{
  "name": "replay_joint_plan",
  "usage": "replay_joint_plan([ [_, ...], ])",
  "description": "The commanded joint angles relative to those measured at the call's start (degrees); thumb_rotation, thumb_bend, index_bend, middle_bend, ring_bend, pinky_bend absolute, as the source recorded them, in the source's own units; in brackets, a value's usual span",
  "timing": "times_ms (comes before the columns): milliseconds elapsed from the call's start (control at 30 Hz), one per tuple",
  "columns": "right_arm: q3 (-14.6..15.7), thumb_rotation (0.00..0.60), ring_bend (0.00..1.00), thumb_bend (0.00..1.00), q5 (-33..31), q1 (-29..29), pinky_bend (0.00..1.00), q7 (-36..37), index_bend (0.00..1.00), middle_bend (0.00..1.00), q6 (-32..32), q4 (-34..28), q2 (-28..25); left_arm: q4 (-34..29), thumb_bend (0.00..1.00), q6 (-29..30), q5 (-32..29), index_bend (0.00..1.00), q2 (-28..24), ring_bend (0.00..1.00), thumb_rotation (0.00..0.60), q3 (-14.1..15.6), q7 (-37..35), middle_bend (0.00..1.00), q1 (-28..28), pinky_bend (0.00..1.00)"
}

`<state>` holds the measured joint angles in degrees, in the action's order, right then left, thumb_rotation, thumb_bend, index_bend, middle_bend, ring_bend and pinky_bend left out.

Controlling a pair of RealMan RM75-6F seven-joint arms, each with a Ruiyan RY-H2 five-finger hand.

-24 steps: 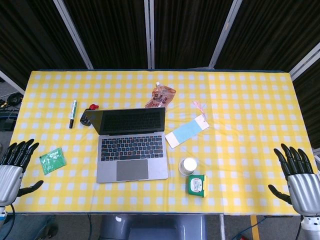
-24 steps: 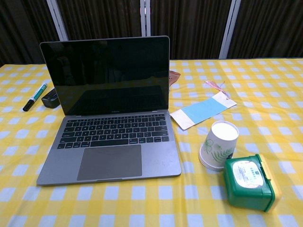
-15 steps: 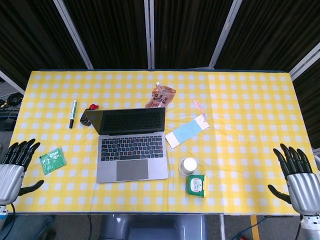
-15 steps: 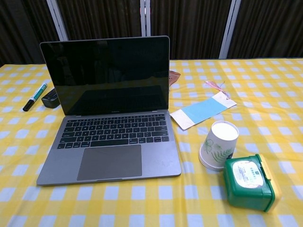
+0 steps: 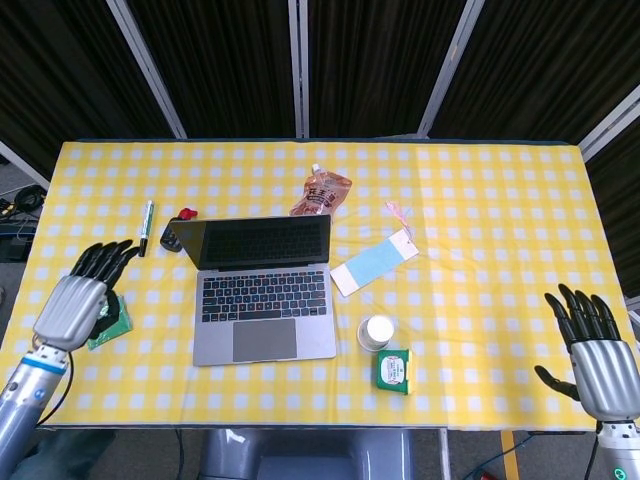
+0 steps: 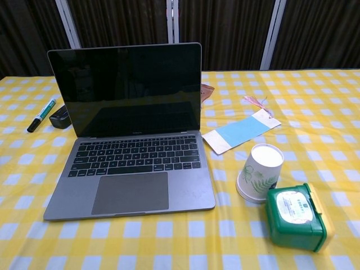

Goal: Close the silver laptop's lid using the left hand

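Head view: the silver laptop point(image 5: 262, 292) sits left of centre on the yellow checked cloth point(image 5: 480, 200), its flat metal base matte and its dark glossy lid upright. Compared with a moment ago, my left hand point(image 5: 82, 296) has moved from the lower left corner onto the table, over the crinkly green packet point(image 5: 112, 322). Its dark fingers point(image 5: 105, 258) are spread, holding nothing. My right hand point(image 5: 592, 348) waits splayed at lower right, also empty.

Silver slim metal laptop point(image 5: 262, 296) point(image 6: 130, 163) sat open on yellow-checked tablecloth, left of table centre. Lid upright, tilted slightly back; screen dark. Black keyboard and grey trackpad exposed, facing table's near edge.
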<state>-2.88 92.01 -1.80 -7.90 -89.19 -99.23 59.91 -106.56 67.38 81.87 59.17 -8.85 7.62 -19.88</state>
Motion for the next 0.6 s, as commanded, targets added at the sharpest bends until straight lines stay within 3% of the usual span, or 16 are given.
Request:
replay_joint_plan([
  [33, -0.32, 0.600, 0.00, 0.00, -1.03, -0.39, 0.00, -0.37, 0.00, 0.00, 0.87, 0.35, 0.34, -0.32, 1.00, -7.33, -7.96, 0.00, 1.45, 0.00, 0.600, -6.36, 3.41, 0.00, -7.87, 0.00],
  [167, -0.92, 0.600, 0.00, 0.00, -2.70, -0.92, 0.00, -0.80, 0.00, 0.00, 1.94, 0.72, 0.78, 2.47, 1.00, -14.66, -16.07, 0.00, 3.49, 0.00, 0.600, -10.12, 5.92, 0.00, -15.27, 0.00],
  [367, -1.73, 0.600, 0.00, 0.00, -4.60, -1.38, 0.00, -1.56, 0.00, 0.00, 2.69, 1.10, 1.26, 7.44, 1.00, -21.81, -25.23, 0.00, 6.84, 0.00, 0.600, -12.29, 8.43, 0.00, -23.42, 0.00],
  [467, -2.01, 0.600, 0.00, 0.00, -5.62, -1.54, 0.00, -1.86, 0.00, 0.00, 3.12, 1.38, 1.48, 10.06, 1.00, -23.94, -29.32, 0.00, 8.55, 0.02, 0.600, -12.07, 10.08, 0.00, -26.67, 0.10],
  [600, -2.46, 0.600, 0.00, 0.00, -6.97, -1.75, 0.00, -1.94, 0.00, 0.00, 3.61, 1.87, 1.67, 12.97, 1.00, -25.39, -33.21, 0.03, 10.33, 0.15, 0.600, -11.40, 11.49, 0.11, -29.74, 0.26],
])
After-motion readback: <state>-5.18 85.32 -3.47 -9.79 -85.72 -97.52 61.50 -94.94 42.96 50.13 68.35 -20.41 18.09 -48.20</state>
